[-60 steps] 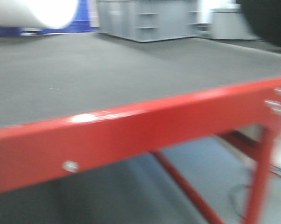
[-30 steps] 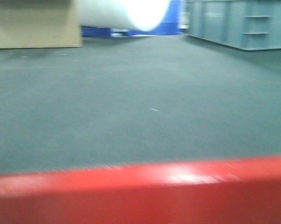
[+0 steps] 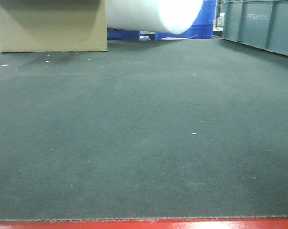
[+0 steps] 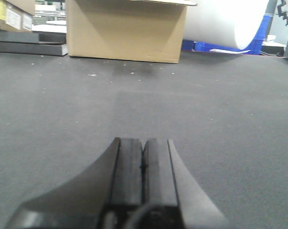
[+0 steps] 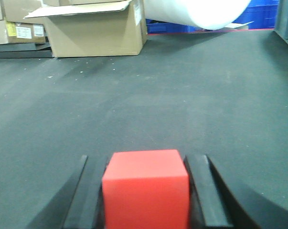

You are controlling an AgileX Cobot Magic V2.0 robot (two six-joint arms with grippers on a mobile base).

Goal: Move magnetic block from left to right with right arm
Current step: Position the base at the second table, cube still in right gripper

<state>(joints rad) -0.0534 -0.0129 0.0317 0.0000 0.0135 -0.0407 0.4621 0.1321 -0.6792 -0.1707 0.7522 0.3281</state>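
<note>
Seemingly, magnetic block (image 5: 145, 191) within right claw (image 5: 144, 162)

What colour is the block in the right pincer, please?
The block is plain red; right wrist view shows it best.

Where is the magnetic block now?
Right wrist view, bottom centre: the magnetic block sits between the fingers of the right gripper, dark mat ahead.

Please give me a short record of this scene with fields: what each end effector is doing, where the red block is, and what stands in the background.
Right arm: right end effector shut on the magnetic block, a finger at each side
Left arm: left end effector shut, holding nothing
Block lifted: cannot tell
Surface: dark grey mat
Far end: cardboard box, white roll
</note>
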